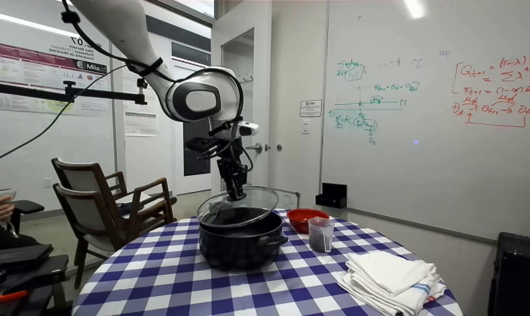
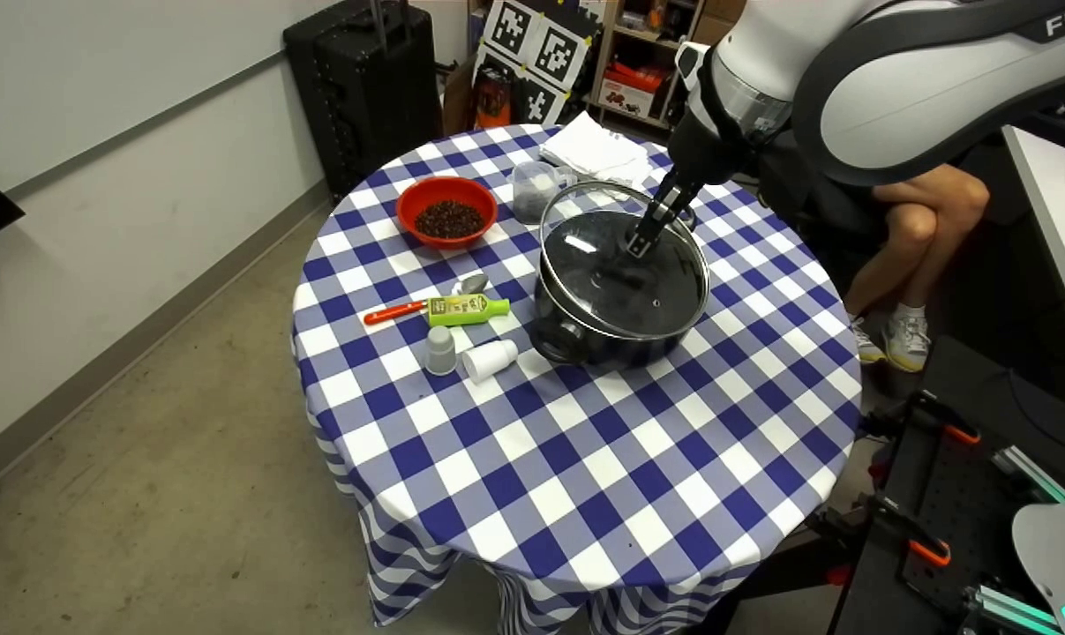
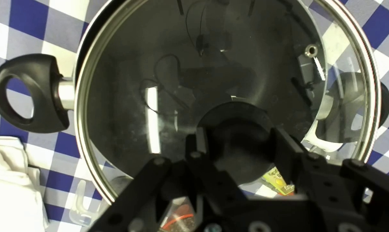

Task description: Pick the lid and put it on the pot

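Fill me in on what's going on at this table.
A robot arm has its gripper closed on the knob of a glass lid, which it holds tilted over a black pot. The lid isn't seated yet; whether its low edge touches the pot is hard to tell. A red bowl and clear cup stand nearby.

In an exterior view, the pot (image 2: 640,353) stands right of centre on the tablecloth (image 2: 691,467), the lid (image 2: 603,287) tilted over it, the gripper (image 2: 640,245) around the knob (image 3: 238,138). Left of the pot are a bottle (image 2: 468,310) and two containers (image 2: 490,360); at upper left, a bowl (image 2: 444,189); between bowl and lid, a measuring cup (image 2: 530,196), with towels (image 2: 594,148) behind.
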